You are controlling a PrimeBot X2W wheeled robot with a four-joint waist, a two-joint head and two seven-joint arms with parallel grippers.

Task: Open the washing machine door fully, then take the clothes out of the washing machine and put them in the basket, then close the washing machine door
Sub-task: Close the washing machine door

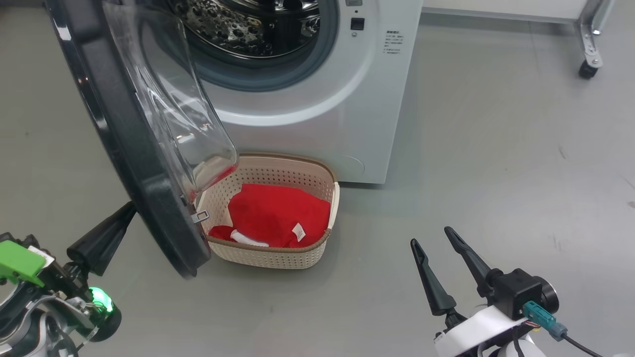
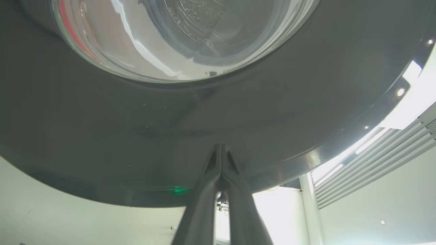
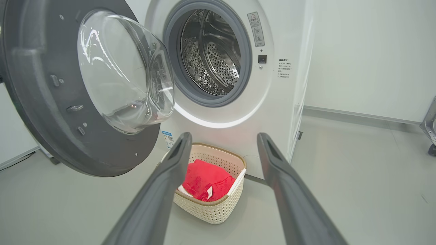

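The washing machine (image 1: 347, 99) (image 3: 282, 102) stands with its steel drum bare. Its door (image 1: 144, 148) (image 3: 44, 102) hangs swung out to the left, glass bowl facing inward. Red clothes (image 1: 278, 215) (image 3: 206, 178) lie in the cream basket (image 1: 278, 258) (image 3: 211, 211) on the floor below the opening. My left gripper (image 1: 130, 209) (image 2: 220, 147) is shut, its tips against the door's black outer face near the lower rim (image 2: 238, 112). My right gripper (image 1: 430, 235) (image 3: 223, 136) hovers open and empty, to the right of the basket.
Grey floor (image 1: 496, 173) stretches to the right of the machine. A metal frame on a castor (image 1: 590, 64) stands at the far right. A white wall (image 3: 368, 51) runs behind.
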